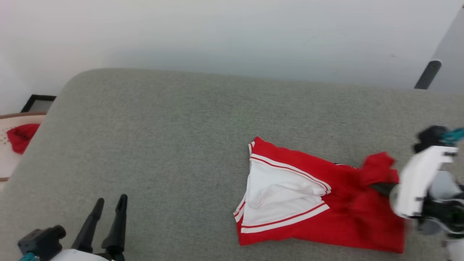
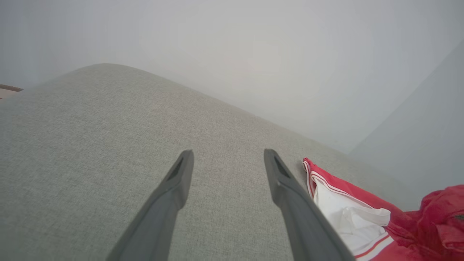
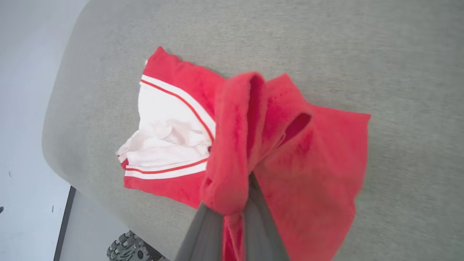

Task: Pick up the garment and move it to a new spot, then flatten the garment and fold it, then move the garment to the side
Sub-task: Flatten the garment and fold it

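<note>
The garment [image 1: 344, 214] lies crumpled on the right part of the grey cushioned surface [image 1: 163, 145], red with a white, red-striped sleeve facing left. My right gripper [image 1: 377, 187] reaches in from the right and is shut on a bunched fold of its red cloth, lifted slightly. In the right wrist view the garment [image 3: 319, 163] drapes over the right gripper [image 3: 250, 185] and hides its fingertips. My left gripper [image 1: 111, 200] stands open at the lower left, well away from the cloth. In the left wrist view the left gripper [image 2: 229, 154] holds nothing, with the garment [image 2: 348, 214] to its right.
A small plain red cloth [image 1: 21, 136] sits on a pale round surface beyond the cushion's left edge, near a black frame [image 1: 38, 103]. A dark pole [image 1: 427, 74] leans at the upper right. A white wall lies behind. A treaded wheel [image 3: 127, 248] shows below the cushion's edge.
</note>
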`<state>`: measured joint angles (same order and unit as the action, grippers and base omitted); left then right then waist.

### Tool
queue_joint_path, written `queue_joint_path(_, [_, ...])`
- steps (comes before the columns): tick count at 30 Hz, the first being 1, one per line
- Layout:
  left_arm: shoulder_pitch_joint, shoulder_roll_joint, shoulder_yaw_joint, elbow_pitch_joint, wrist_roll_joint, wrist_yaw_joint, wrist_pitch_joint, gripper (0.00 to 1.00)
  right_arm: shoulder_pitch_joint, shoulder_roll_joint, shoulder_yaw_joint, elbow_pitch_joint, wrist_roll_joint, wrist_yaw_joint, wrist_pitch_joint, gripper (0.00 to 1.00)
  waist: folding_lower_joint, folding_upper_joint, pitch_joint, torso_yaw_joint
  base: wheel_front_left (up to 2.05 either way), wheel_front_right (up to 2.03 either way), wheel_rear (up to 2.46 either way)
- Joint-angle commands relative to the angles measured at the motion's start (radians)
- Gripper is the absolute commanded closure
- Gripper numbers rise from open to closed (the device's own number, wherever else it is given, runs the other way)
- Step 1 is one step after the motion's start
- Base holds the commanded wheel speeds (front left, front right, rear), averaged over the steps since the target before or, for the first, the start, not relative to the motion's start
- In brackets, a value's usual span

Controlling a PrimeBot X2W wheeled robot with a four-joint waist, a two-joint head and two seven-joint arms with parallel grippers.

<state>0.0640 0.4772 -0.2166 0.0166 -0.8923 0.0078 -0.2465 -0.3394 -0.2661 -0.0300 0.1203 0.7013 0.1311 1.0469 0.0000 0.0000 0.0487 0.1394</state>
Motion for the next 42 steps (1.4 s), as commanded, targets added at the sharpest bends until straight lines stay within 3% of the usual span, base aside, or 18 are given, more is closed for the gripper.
queue_joint_path(1, [0.000, -0.002, -0.004, 0.001, -0.005, -0.005, 0.001, 0.00, -0.020, 0.026, 0.015, -0.012, -0.017, -0.001, -0.004, 1.00, 0.0000, 0.0000, -0.004, 0.019, 0.00, 0.00, 0.00])
queue_joint_path(11, [-0.043, -0.027, -0.038, 0.025, -0.001, -0.019, 0.013, 0.00, -0.083, 0.177, 0.110, 0.065, -0.111, -0.001, -0.089, 1.00, 0.0000, 0.0000, -0.002, 0.106, 0.00, 0.00, 0.00])
queue_joint_path(23, [-0.087, -0.056, -0.070, 0.069, 0.004, -0.039, 0.013, 0.00, -0.174, 0.211, 0.161, 0.286, -0.179, -0.001, -0.262, 1.00, 0.0000, 0.0000, 0.010, 0.166, 0.00, 0.00, 0.00])
queue_joint_path(24, [-0.089, -0.057, -0.071, 0.073, 0.004, -0.041, 0.012, 0.00, -0.184, 0.211, 0.165, 0.306, -0.181, -0.001, -0.274, 0.96, 0.0000, 0.0000, 0.011, 0.167, 0.00, 0.00, 0.00])
queue_joint_path(25, [-0.090, -0.058, -0.071, 0.077, 0.004, -0.043, 0.012, 0.00, -0.191, 0.212, 0.168, 0.323, -0.183, -0.001, -0.286, 0.66, 0.0000, 0.0000, 0.011, 0.167, 0.00, 0.00, 0.00])
queue_joint_path(26, [-0.092, -0.059, -0.071, 0.079, 0.003, -0.042, 0.010, 0.00, -0.198, 0.212, 0.178, 0.338, -0.190, -0.001, -0.297, 0.53, 0.0000, 0.0000, 0.011, 0.166, 0.00, 0.00, 0.00])
queue_joint_path(27, [-0.093, -0.059, -0.070, 0.082, 0.002, -0.045, 0.009, 0.00, -0.205, 0.213, 0.185, 0.353, -0.192, -0.001, -0.307, 0.20, 0.0000, 0.0000, 0.011, 0.165, 0.00, 0.00, 0.00])
queue_joint_path(28, [-0.093, -0.059, -0.068, 0.084, 0.000, -0.044, 0.009, 0.00, -0.209, 0.213, 0.190, 0.366, -0.192, -0.001, -0.315, 0.00, 0.0000, 0.0000, 0.010, 0.162, 0.00, 0.00, 0.00])
queue_joint_path(35, [-0.082, -0.055, -0.058, 0.092, 0.000, -0.044, 0.004, 0.00, -0.237, 0.208, 0.228, 0.388, -0.141, -0.001, -0.338, 0.00, 0.0000, 0.0000, -0.001, 0.127, 0.00, 0.00, 0.00])
queue_joint_path(42, [-0.052, -0.038, -0.040, 0.082, 0.007, -0.031, -0.001, 0.00, -0.207, 0.163, 0.266, 0.288, -0.059, -0.001, -0.352, 0.00, 0.0000, 0.0000, -0.024, 0.061, 0.00, 0.00, 0.00])
